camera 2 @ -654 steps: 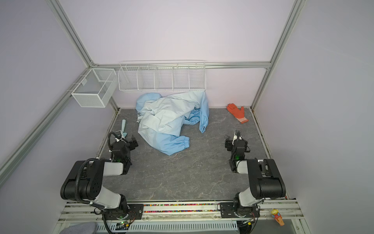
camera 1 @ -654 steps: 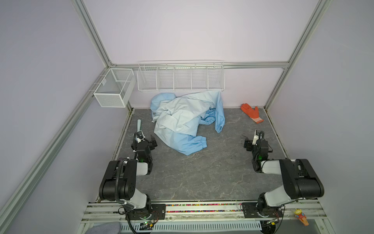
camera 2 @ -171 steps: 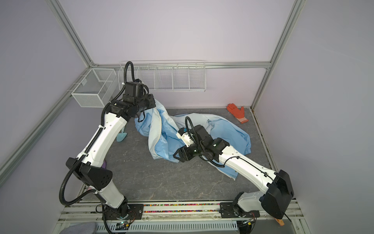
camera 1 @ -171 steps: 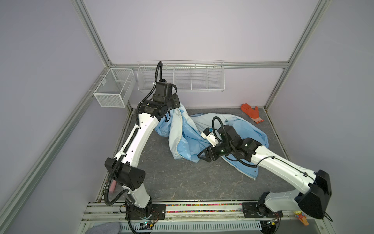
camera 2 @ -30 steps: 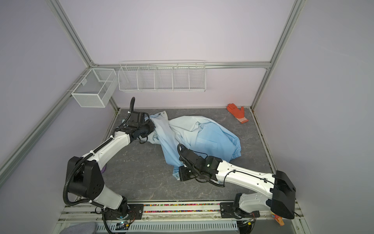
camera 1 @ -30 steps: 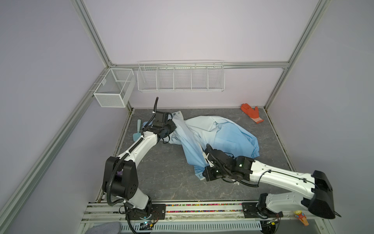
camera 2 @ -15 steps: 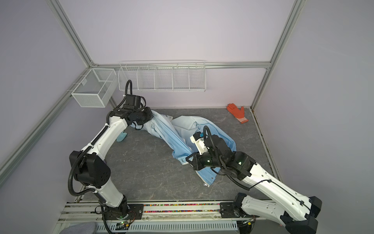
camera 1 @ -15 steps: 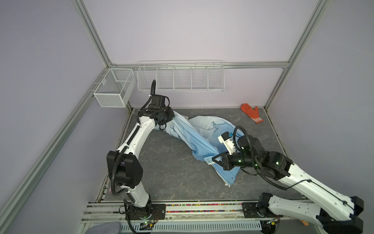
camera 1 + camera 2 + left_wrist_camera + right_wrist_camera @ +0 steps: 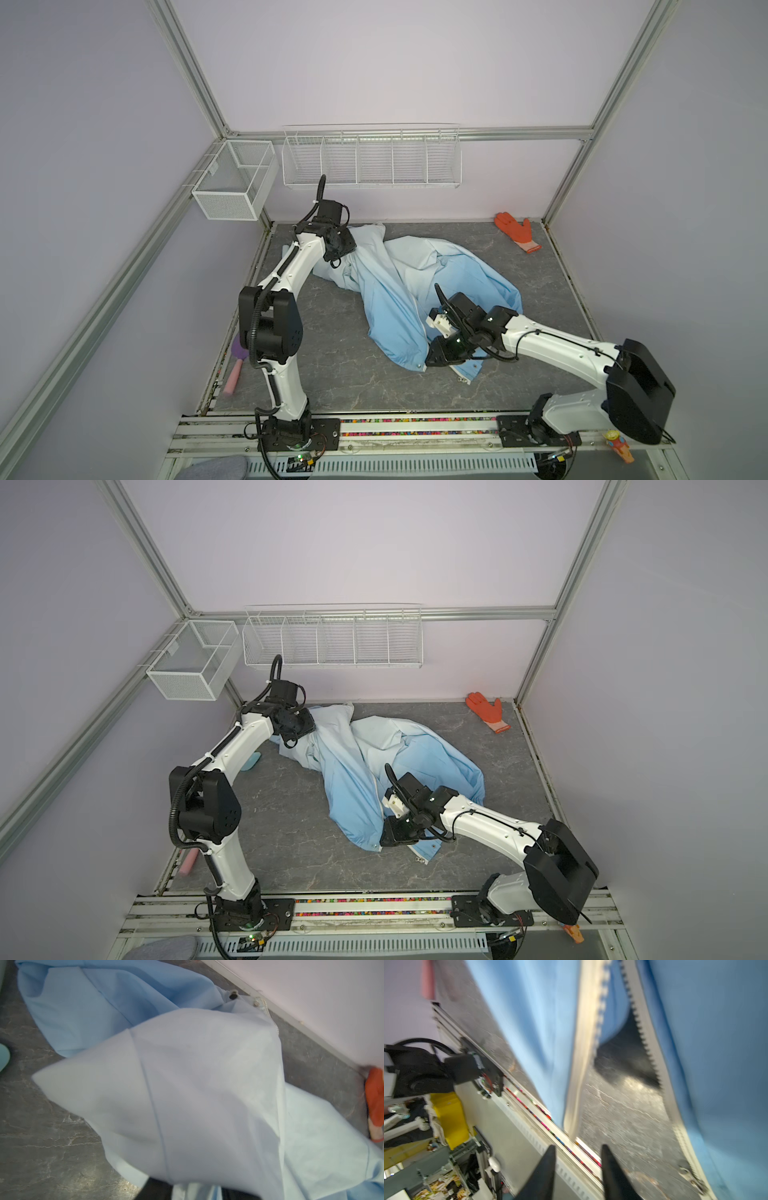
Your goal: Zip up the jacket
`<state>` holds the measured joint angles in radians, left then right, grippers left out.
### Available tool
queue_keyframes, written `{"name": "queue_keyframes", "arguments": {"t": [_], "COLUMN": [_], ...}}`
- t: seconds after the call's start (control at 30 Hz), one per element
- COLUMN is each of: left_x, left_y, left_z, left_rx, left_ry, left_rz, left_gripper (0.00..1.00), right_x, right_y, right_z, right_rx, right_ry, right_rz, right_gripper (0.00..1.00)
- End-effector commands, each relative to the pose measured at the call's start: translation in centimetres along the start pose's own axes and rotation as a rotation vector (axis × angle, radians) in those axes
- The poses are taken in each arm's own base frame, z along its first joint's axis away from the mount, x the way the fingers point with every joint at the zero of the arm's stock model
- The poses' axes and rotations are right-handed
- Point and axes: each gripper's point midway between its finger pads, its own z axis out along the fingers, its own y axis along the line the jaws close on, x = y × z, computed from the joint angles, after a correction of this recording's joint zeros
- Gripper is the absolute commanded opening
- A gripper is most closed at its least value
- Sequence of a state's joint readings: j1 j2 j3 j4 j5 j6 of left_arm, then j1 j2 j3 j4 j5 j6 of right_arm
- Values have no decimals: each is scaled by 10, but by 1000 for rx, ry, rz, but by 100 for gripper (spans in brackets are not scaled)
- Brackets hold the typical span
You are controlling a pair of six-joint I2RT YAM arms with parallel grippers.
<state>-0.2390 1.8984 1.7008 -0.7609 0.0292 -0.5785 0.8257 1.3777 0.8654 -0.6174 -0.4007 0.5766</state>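
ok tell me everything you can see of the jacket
The jacket is thin light-blue fabric fading to whitish, lying crumpled diagonally on the grey table. Its white zipper is unzipped, its toothed halves apart near the hem. Its upper end drapes over the left gripper; the right gripper stands open by the hem, gripping nothing.

Jacket [image 9: 419, 286]: one, light blue.
Zipper halves [image 9: 652, 1051] on it: two.
Orange glove [image 9: 517, 232]: one.
Robot arms: two, namely left arm [image 9: 299, 266] and right arm [image 9: 552, 345].
Wire baskets: two, namely small mesh basket [image 9: 232, 183] and long wire rack [image 9: 370, 160].
Compartments in long wire rack: five.
Pink-handled tool [image 9: 232, 376] with purple head: one.
Teal item [image 9: 250, 764]: one, partly hidden behind left arm.
Small orange figure [image 9: 619, 442] by front rail: one.
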Motion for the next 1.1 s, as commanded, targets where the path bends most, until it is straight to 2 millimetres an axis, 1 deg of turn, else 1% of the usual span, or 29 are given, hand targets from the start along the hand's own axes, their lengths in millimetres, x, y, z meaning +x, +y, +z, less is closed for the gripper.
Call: {"name": "queue_keyframes", "arguments": {"t": [0.0, 0.03, 0.1, 0.17, 0.23, 0.3, 0.37, 0.47, 0.53, 0.6, 0.67, 0.77, 0.83, 0.9, 0.97, 1.0, 1.07], "left_x": [-9, -4, 10, 28, 46, 67, 91, 125, 149, 172, 193, 212, 219, 224, 228, 230, 231], "left_y": [7, 10, 14, 19, 25, 27, 29, 28, 31, 36, 41, 44, 42, 38, 32, 30, 29], "left_z": [-24, -29, -40, -52, -65, -75, -84, -91, -87, -78, -64, -47, -36, -25, -14, -10, -3], "left_rx": [3, 12, 36, 61, 66, 88, 100, 148, 157, 155, 163, 174, 187, 208, 225, 233, 230], "left_ry": [-75, -75, -75, -75, -75, -73, -52, -33, 4, 38, 74, 109, 124, 145, 172, 181, 190], "left_rz": [-21, -30, -51, -63, -66, -70, -60, -76, -85, -94, -117, -142, -153, -163, -166, -167, -167], "left_gripper": [48, 50, 54, 57, 57, 59, 59, 62, 63, 63, 63, 63, 63, 62, 55, 49, 23], "right_x": [-8, -10, -16, -23, -33, -48, -67, -97, -115, -131, -145, -156, -161, -165, -168, -169, -172], "right_y": [-6, -7, -8, -7, -4, 1, 4, 13, 19, 21, 22, 15, 14, 17, 19, 21, 22], "right_z": [-22, -28, -39, -49, -53, -55, -54, -47, -37, -24, -9, 11, 20, 24, 25, 25, 24], "right_rx": [96, 120, 149, 175, 178, 162, 151, 122, 106, 106, 107, 126, 120, 104, 90, 83, 73], "right_ry": [-65, -85, -125, -167, -206, -242, -275, -285, -278, -264, -243, -215, -212, -214, -219, -222, -228], "right_rz": [-9, -10, -17, -33, -45, -50, -35, -17, -16, -11, -6, 17, 29, 37, 43, 44, 50], "right_gripper": [65, 70, 75, 78, 79, 80, 80, 79, 77, 77, 74, 70, 65, 59, 53, 48, 40]}}
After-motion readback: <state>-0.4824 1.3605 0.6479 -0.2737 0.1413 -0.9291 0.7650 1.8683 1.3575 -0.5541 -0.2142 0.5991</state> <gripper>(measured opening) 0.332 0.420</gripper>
